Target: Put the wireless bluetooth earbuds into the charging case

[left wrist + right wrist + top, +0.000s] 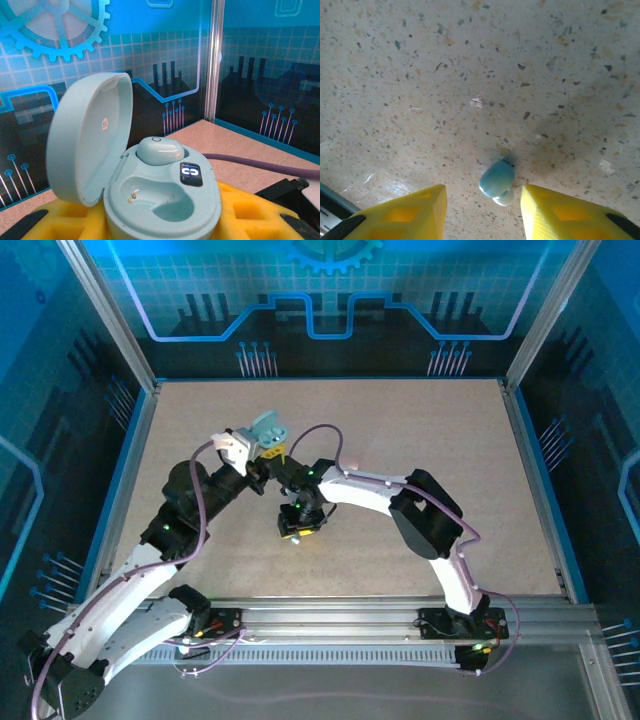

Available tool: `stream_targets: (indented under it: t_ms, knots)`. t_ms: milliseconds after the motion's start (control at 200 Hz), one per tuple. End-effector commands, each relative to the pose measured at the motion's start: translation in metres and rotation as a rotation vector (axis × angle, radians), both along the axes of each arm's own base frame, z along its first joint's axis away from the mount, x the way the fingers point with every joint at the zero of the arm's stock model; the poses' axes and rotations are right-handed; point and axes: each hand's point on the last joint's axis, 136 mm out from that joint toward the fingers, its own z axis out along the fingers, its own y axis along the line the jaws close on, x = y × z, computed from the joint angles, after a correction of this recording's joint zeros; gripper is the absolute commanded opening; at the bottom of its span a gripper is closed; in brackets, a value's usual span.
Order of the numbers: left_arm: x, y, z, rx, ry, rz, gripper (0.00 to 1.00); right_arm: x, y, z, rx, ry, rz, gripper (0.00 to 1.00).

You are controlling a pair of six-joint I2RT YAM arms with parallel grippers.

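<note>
The right pincer (pixel 483 202), yellow fingers (pixel 410 212) apart, hangs over a light-blue rounded plastic earbud (pixel 497 181), which lies untouched between them on the speckled beige bench (pixel 470 75). The left pincer (pixel 160 222) is clamped on a light-blue pebble-shaped plastic charging case (pixel 150 197), lid (pixel 90 140) raised. A second matching earbud (pixel 159 149) sits in its far socket.

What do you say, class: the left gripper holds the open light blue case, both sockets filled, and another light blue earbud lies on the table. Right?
Wrong on the sockets: the left wrist view shows one seated earbud at the back and the front socket empty. The left gripper does hold the open case, and a loose earbud lies on the table.
</note>
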Motion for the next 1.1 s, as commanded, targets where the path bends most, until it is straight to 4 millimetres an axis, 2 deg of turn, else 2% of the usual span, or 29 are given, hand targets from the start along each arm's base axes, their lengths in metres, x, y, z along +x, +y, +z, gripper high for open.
stream_targets:
  t_ms: [0,400,615,830,936,1096]
  knots:
    - [-0.003,0.007,0.014,0.000,-0.046,0.024,0.29,-0.004,-0.004,-0.006,-0.068,0.004,-0.002,0.44]
    - [-0.005,0.009,0.012,-0.010,-0.042,0.027,0.29,-0.007,-0.001,-0.017,-0.113,0.002,0.038,0.33]
    - [-0.004,0.010,0.010,-0.013,-0.037,0.029,0.29,-0.005,-0.006,-0.016,-0.144,-0.028,0.068,0.25]
    - [-0.003,0.008,0.009,-0.014,-0.033,0.025,0.29,-0.009,-0.005,-0.015,-0.165,-0.033,0.141,0.23]
    - [-0.004,0.008,0.009,-0.015,-0.031,0.024,0.29,-0.016,-0.014,-0.017,-0.197,-0.025,0.192,0.23]
    - [-0.002,0.007,0.007,-0.014,-0.027,0.020,0.29,-0.023,-0.044,-0.015,-0.238,-0.029,0.217,0.24]
